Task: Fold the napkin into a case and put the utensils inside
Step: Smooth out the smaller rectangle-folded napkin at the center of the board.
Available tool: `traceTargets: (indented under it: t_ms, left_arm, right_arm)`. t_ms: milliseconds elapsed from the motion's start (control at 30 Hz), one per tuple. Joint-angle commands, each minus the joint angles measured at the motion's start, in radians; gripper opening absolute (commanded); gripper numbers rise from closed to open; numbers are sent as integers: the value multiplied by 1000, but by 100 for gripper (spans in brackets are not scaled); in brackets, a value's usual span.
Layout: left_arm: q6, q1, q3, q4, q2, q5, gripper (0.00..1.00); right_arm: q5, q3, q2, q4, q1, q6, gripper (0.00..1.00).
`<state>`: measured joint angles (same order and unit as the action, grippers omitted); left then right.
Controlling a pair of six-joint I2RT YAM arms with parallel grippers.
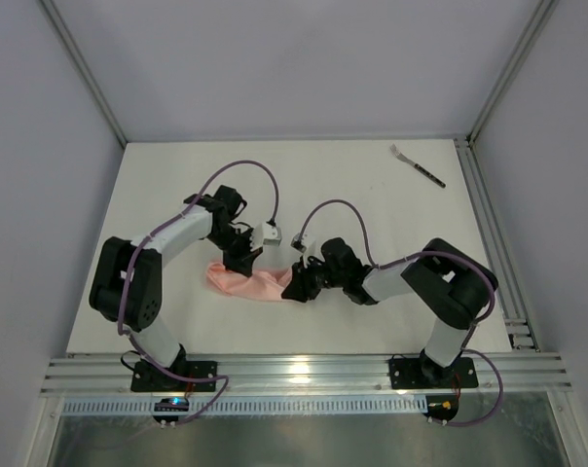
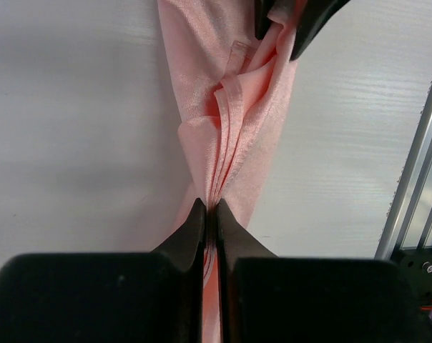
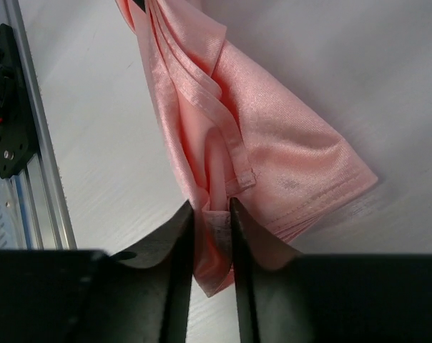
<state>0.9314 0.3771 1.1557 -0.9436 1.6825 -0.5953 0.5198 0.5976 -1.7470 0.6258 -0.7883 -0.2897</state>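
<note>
Near the front of the table (image 1: pixel 372 185), the napkin (image 1: pixel 245 283) is held at one end, bunched into a loose rope, presumably so that it can be drawn out flat for folding; no fold has yet been made. One end is pinched by the left gripper (image 2: pixel 209 207), jaws shut tight on thin cloth. A thicker fold lies between the jaws of the right gripper (image 3: pixel 212 207), which are still closing on it. The fork (image 1: pixel 417 164) lies well apart, back right. Which corners are between the jaws is hidden by the pleats.
</note>
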Motion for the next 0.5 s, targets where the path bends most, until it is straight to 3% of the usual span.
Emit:
traceTargets:
  t_ms: [0, 100, 467]
  left_arm:
    - [-20, -4, 35, 6, 25, -17, 0]
    - [-48, -9, 36, 35, 40, 2, 0]
    - [-161, -20, 56, 114, 140, 106, 0]
  right_arm:
    - [5, 27, -29, 52, 0, -22, 26]
    - [23, 27, -57, 89, 14, -74, 4]
    - [112, 36, -129, 98, 77, -258, 4]
